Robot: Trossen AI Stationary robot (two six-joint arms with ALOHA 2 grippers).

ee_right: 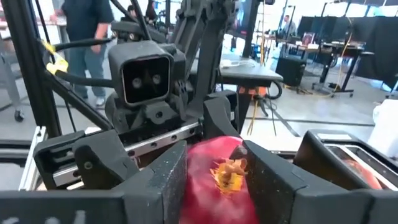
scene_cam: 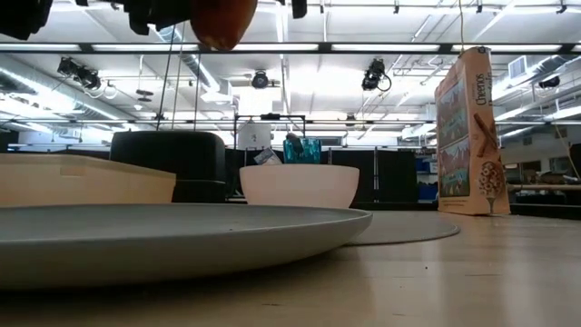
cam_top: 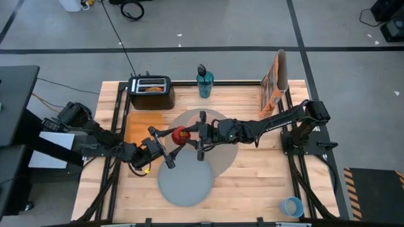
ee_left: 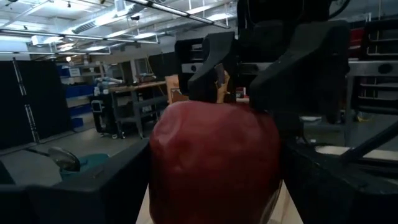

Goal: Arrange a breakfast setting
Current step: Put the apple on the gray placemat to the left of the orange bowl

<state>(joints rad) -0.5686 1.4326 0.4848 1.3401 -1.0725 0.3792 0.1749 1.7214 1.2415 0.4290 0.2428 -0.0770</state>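
Observation:
The red apple (cam_top: 180, 134) is held in the air above the large grey mat (cam_top: 218, 151); it shows at the top of the low view (scene_cam: 222, 23). My left gripper (cam_top: 172, 141) reaches it from the left and my right gripper (cam_top: 189, 134) from the right, both shut on it. The grey plate (cam_top: 185, 183) lies on the mat's near edge. A pale bowl (scene_cam: 298, 186) stands on the mat. The cereal box (cam_top: 275, 85) stands upright at the far right. The light-blue cup (cam_top: 291, 205) stands at the near right. The spoon stands in the teal cup. My left gripper pinches the apple by its two sides (ee_left: 163, 155) between its two fingers, level, from the table's left. The apple is lifted clear of the table. My right gripper pinches the apple's other end, one finger on each side of the stem hollow (ee_right: 229, 177), level, from the table's right. Its fingers (ee_left: 211, 62) stand at the apple's far side in the left wrist view.
A black toaster (cam_top: 151, 91) with something brown in its slot stands at the far left. An orange board (cam_top: 140, 123) lies before it. A teal cup (cam_top: 204, 82) stands at the far edge. A person (ee_right: 87, 37) stands in the room beyond.

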